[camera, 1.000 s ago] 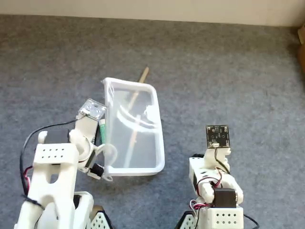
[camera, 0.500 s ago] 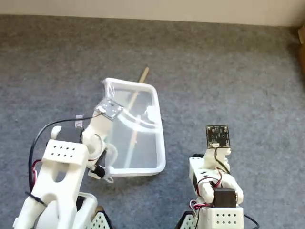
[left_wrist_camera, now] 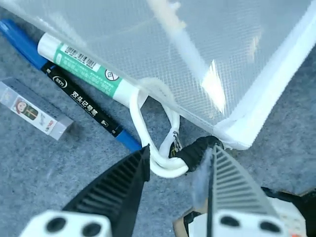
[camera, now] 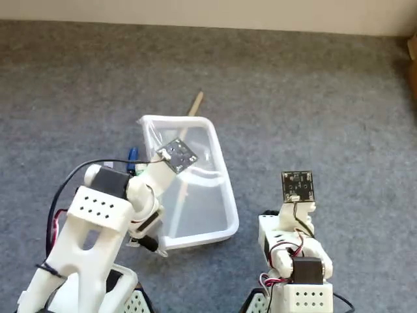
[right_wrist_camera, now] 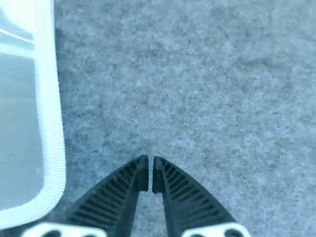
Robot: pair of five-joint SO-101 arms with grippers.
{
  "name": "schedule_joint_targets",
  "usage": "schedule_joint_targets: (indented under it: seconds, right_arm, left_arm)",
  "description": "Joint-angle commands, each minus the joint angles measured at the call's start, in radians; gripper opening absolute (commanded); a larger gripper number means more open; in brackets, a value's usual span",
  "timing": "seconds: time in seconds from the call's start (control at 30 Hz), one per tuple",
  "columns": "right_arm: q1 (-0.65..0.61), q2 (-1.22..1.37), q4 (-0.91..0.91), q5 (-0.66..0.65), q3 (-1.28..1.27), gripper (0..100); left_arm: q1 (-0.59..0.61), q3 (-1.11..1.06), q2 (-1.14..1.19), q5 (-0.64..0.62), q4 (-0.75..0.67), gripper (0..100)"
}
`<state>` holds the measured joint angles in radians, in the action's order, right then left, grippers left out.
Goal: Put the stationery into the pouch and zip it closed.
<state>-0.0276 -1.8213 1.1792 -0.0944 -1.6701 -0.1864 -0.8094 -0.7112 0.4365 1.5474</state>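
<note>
Grey fuzzy cloth is being used as the cover of the worktop (camera: 326, 98). A see-through pouch (camera: 195, 189) with a white edge is being kept flat on it, in front of the left arm. A wooden stick (camera: 195, 103) is being shown poking out past the far edge of the pouch.

The left claw (left_wrist_camera: 178, 150) is being held wide apart, low over the near corner of the pouch (left_wrist_camera: 222, 49). A white cord loop (left_wrist_camera: 158, 143) on that corner is being kept between the two fingers, but it is not being squeezed. A small black piece (left_wrist_camera: 197, 148) is being seen next to the loop, close to one finger.

Just beside the pouch, out on the cloth, three things are being left side by side. A green and white marker (left_wrist_camera: 79, 61) is being kept right against the pouch's edge. A black and blue pen (left_wrist_camera: 84, 101) is being kept next to it. A small clear box (left_wrist_camera: 32, 111) is being left a bit apart.

The right claw (right_wrist_camera: 150, 163) is being held pinched together with nothing in it, over bare cloth near the white edge of the pouch (right_wrist_camera: 49, 123).
</note>
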Motion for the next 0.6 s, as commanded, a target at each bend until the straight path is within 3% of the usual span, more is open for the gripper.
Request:
schedule_joint_targets:
  seconds: [0.0,0.23,0.57]
  right_arm:
    - [0.01,-0.015,-0.001,-0.009,-0.119,2.3]
    - [0.01,-0.015,-0.001,-0.011,-0.119,2.3]
    - [0.01,-0.015,-0.001,-0.011,-0.119,2.3]
  left_arm:
    - [-0.016,0.056,-0.093,0.078,0.052,20]
    - [-0.116,-0.085,-0.206,0.146,0.038,20]
    - [-0.269,-0.26,-0.229,0.138,-0.135,20]
